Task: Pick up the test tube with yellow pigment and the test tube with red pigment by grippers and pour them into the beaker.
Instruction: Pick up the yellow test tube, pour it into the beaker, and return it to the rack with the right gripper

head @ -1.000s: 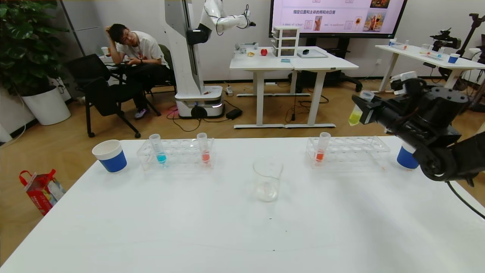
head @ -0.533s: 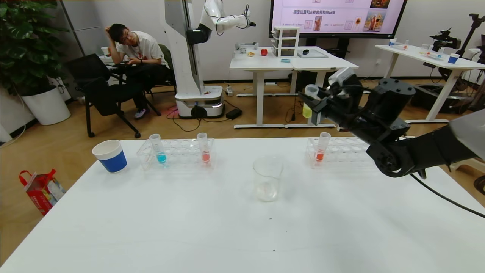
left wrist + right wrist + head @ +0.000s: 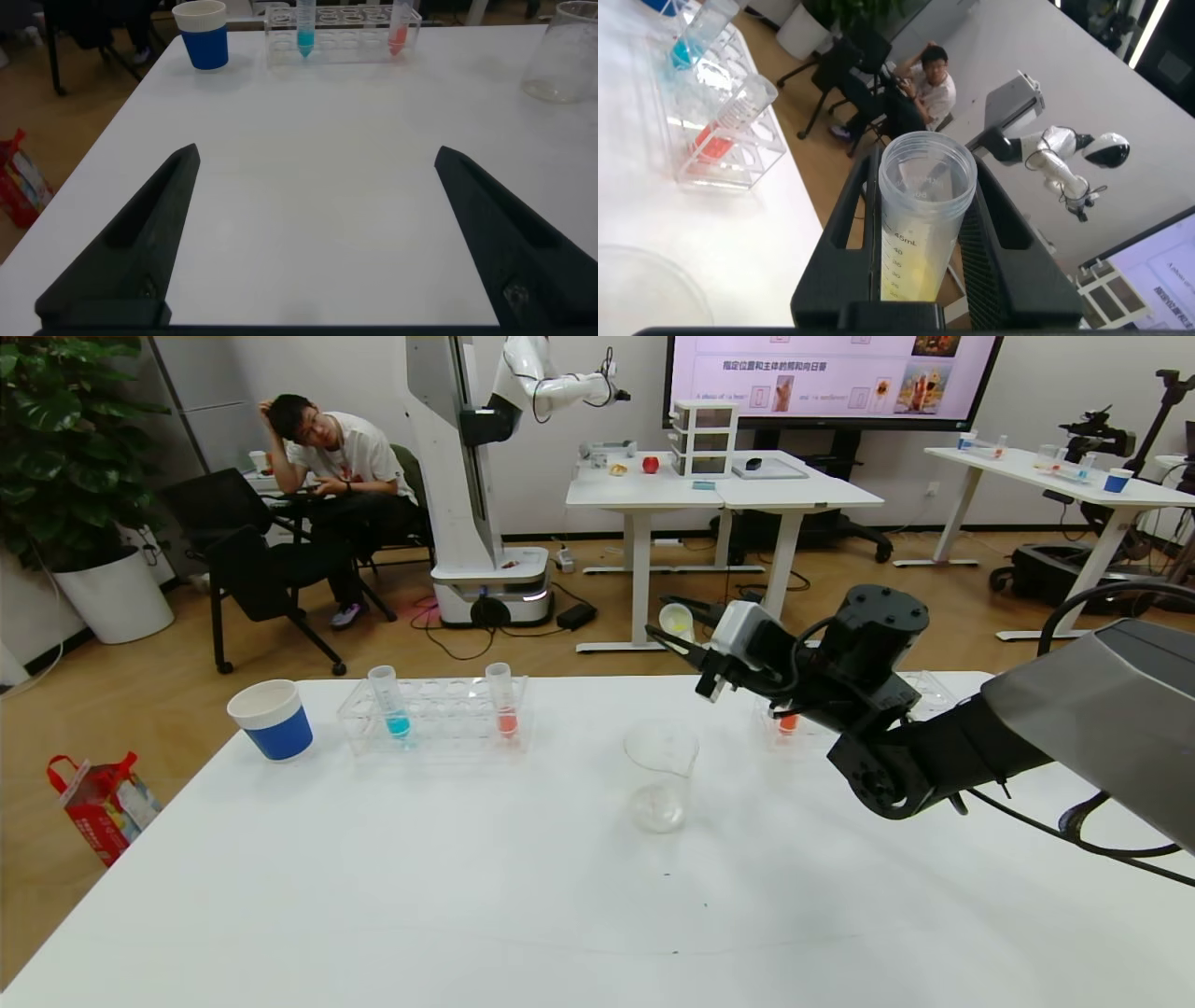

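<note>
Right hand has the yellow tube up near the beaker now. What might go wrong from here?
1. The test tube with yellow pigment is already tipped in the right hand, while the beaker sits lower and nearer; pouring now may spill onto the table.
2. The right arm hangs over the right-side rack, close to its red tube; a swing could knock it.
3. The hand pinches the tube only by its sides; further tilting might let it slip.

Right arm (image 3: 934, 747): matte black housings with rounded joints, grey upper shell, black cables trailing alongside. Right gripper (image 3: 920, 238) and left gripper (image 3: 308, 233): black, flat tapered fingers.
</note>
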Controlling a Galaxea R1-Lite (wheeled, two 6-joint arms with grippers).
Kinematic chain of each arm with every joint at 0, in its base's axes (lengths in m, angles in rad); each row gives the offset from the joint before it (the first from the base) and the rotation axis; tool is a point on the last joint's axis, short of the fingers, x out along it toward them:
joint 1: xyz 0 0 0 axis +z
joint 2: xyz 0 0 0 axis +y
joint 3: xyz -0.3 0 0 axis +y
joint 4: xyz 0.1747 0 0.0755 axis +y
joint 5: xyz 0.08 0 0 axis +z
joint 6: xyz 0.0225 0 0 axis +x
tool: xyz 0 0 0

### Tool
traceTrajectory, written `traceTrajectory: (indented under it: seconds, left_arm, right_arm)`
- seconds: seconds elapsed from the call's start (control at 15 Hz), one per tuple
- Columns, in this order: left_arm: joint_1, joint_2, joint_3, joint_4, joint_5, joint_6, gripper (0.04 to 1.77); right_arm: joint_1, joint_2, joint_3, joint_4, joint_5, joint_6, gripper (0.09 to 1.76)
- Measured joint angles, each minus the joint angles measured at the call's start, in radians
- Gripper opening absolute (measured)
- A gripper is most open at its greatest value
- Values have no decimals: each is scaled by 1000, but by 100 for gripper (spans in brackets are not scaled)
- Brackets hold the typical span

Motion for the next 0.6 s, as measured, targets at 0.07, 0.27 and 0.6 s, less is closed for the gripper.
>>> traceTrajectory:
  seconds: [0.07,0.27,0.6]
  left_arm:
    - [0,0,0,0,0,0,175]
    - [0,0,0,0,0,0,175]
    - [0,0,0,0,0,0,175]
  right_arm:
    - [-5,4,12,-1,22,-45,49]
    - [-12,8,30,-3,114,-168,49]
    - [-27,12,37,0,246,-335,49]
